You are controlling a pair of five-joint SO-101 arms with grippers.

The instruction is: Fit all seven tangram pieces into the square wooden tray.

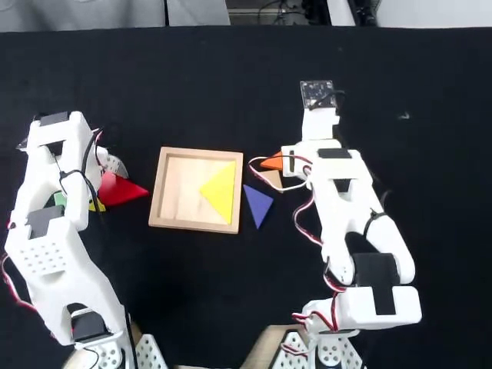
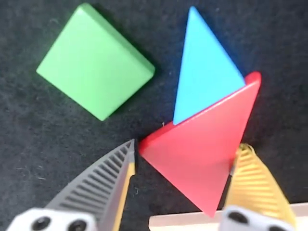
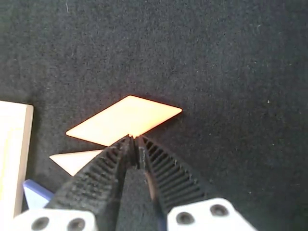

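Square wooden tray (image 1: pixel 175 196) lies mid-tabletop on black cloth (image 1: pixel 430 92), with cables (image 1: pixel 284 9) beyond the far edge. It holds one yellow triangle (image 1: pixel 221 191), long edge running near-to-far along the right wall, apex pointing left. Dark blue triangle (image 1: pixel 257 204) lies just right of the tray. Left gripper (image 2: pixel 187 147) grasps the red triangle (image 2: pixel 197 139), which overlaps a light blue triangle (image 2: pixel 204 67). Right gripper (image 3: pixel 134 139) is clenched, tips at the orange parallelogram (image 3: pixel 125 120).
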